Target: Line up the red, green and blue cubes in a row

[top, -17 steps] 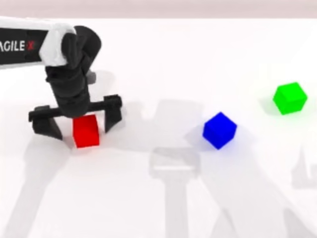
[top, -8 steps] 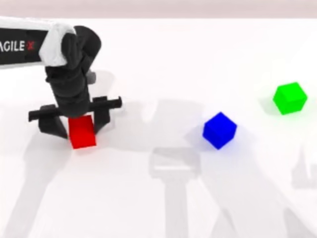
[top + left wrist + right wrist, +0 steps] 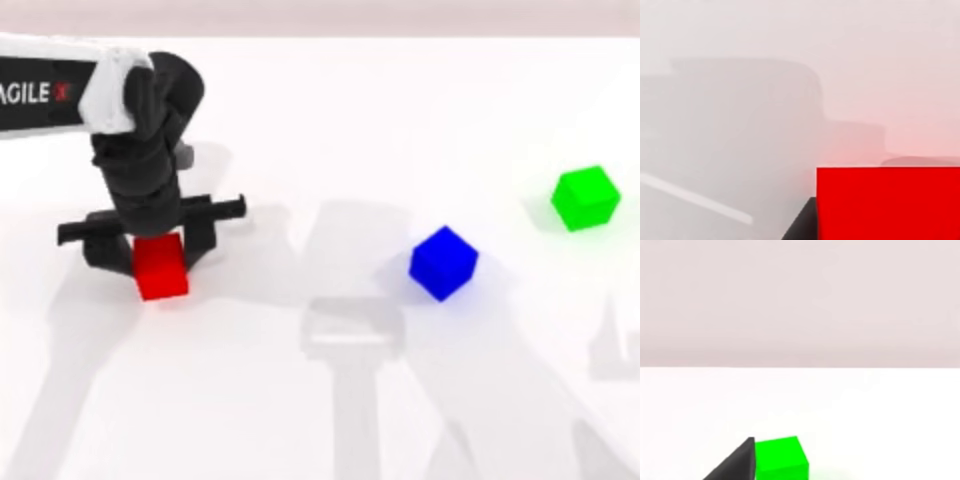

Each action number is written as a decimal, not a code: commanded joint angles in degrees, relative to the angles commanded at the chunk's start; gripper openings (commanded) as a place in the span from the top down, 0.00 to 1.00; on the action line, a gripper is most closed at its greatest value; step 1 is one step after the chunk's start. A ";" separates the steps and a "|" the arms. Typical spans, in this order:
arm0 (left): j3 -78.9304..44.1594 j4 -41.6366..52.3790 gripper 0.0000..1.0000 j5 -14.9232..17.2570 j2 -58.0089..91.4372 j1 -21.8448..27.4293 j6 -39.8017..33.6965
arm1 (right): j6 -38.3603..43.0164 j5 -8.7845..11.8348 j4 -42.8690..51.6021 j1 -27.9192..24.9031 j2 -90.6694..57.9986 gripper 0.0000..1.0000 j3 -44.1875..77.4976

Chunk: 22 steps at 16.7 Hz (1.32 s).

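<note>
The red cube [image 3: 160, 267] sits at the table's left, and my left gripper [image 3: 158, 252] is shut on it from above, with a black finger pressed against each side. In the left wrist view the red cube [image 3: 887, 202] fills the lower corner, with one black finger [image 3: 802, 225] against its edge. The blue cube [image 3: 443, 262] lies right of centre. The green cube [image 3: 585, 197] lies at the far right. My right gripper [image 3: 735, 467] is outside the top view and shows only as a black wedge in its wrist view, with the green cube [image 3: 781, 457] beyond it.
The white table [image 3: 330, 130] carries only grey shadows of the arms across its front half. A pale wall strip [image 3: 320, 15] runs along its far edge. About a cube's width separates the blue and green cubes.
The left gripper's fingers have closed from a wide span onto the red cube. The cube has shifted slightly to the left with them. The blue and green cubes have not moved.
</note>
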State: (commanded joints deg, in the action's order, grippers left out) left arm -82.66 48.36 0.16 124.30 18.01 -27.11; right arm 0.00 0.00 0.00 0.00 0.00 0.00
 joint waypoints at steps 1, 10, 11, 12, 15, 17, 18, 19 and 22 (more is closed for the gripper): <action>0.00 0.00 1.00 0.00 0.00 0.00 0.00 | 0.00 0.00 0.00 0.00 0.00 0.00 0.00; -6.07 9.80 1.00 -0.68 -4.44 -0.85 0.24 | 0.00 0.00 0.00 0.00 0.00 0.00 0.00; -7.32 11.93 1.00 -0.69 -5.16 -0.97 0.26 | 0.00 0.00 0.00 0.00 0.00 0.00 0.00; -8.39 13.53 1.00 -0.69 -5.85 -1.08 0.28 | 0.00 0.00 0.00 0.00 0.00 0.00 0.00; -9.45 14.89 1.00 -0.70 -6.72 -1.21 0.33 | 0.00 0.00 0.00 0.00 0.00 0.00 0.00; -9.32 14.77 1.00 -0.72 -6.50 -0.89 0.43 | 0.00 0.00 0.00 0.00 0.00 0.00 0.00; -9.34 14.80 1.00 -0.71 -6.53 -0.72 0.36 | 0.00 0.00 0.00 0.00 0.00 0.00 0.00; -9.39 14.94 1.00 -0.71 -6.65 0.02 0.07 | 0.00 0.00 0.00 0.00 0.00 0.00 0.00; -9.50 15.81 1.00 -0.69 -7.51 4.73 -2.11 | 0.00 0.00 0.00 0.00 0.00 0.00 0.00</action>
State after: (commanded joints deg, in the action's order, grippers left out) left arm -92.16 64.17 -0.53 116.79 22.74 -29.22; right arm 0.00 0.00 0.00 0.00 0.00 0.00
